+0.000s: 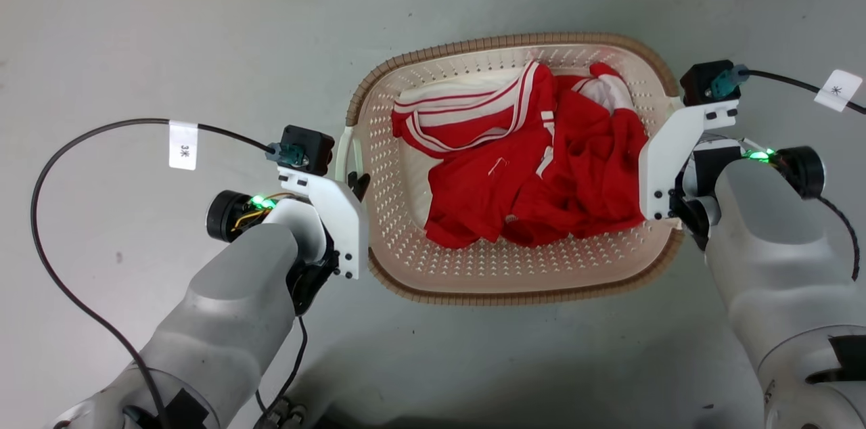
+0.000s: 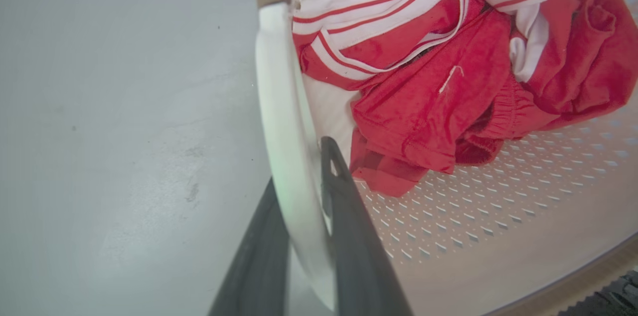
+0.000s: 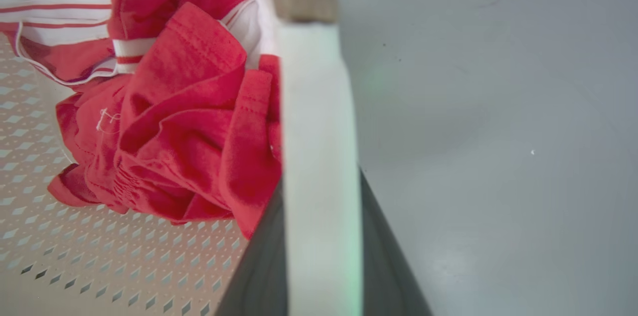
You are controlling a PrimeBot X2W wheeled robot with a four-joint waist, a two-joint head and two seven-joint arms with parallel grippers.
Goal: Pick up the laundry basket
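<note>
Dark fingers [image 2: 349,236] of the left end effector [image 2: 299,171] are drawn narrow on the basket's [image 1: 473,265] white left handle [image 2: 279,106], one finger inside it and one outside. The right end effector [image 3: 321,181] pinches the right handle [image 3: 314,106] the same way. The cream, brown-rimmed basket lies between the two arms over the grey floor [image 1: 203,23] with red-and-white clothes [image 1: 528,172] heaped inside; I cannot tell whether it touches the floor.
</note>
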